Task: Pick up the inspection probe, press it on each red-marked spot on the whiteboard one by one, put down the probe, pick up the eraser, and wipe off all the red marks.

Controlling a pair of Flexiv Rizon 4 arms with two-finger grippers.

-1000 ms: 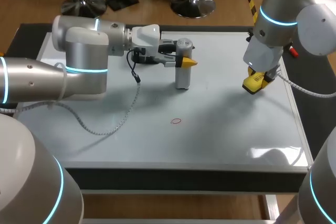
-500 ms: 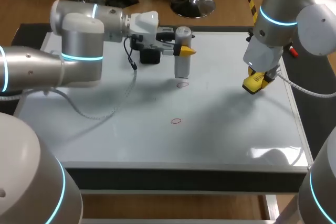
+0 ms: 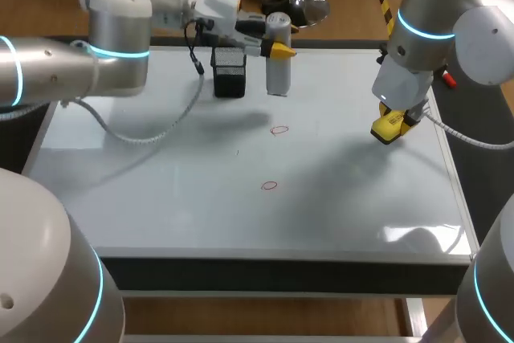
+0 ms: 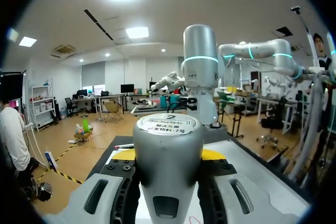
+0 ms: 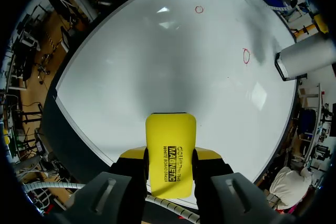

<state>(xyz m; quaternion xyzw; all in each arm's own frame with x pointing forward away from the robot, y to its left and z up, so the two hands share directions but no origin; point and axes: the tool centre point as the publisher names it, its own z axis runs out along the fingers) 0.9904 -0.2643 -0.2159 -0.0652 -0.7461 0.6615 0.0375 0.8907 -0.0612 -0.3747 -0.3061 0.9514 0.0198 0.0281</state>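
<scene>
The inspection probe (image 3: pixel 277 66) is hanging upright at the twelve o'clock edge of the whiteboard (image 3: pixel 161 198), and your left gripper (image 3: pixel 275 51) is clamping it from both sides just below its cap. In the left wrist view you are looking onto the probe's round silver top, which is sitting snug between the two fingers (image 4: pixel 113 192). Its shadow is falling on the board toward seven o'clock, apart from its lower end, so the probe is appearing to hang clear of the surface. A black mesh holder (image 3: pixel 229 72) is standing just beside the probe at its nine o'clock. The far red mark (image 3: pixel 279 129) is lying at six o'clock of the probe. The near red mark (image 3: pixel 270 185) is lying farther along the same line, well apart from the probe. Both are showing as small open rings. Your right gripper (image 3: pixel 391 128) is hovering over the three o'clock side of the board, gripping the yellow eraser (image 3: pixel 388 124). In the right wrist view you are seeing the eraser pinched between that gripper's two fingers (image 5: pixel 123 184), its printed face turned toward the camera, with both rings showing ahead of it on the board.
</scene>
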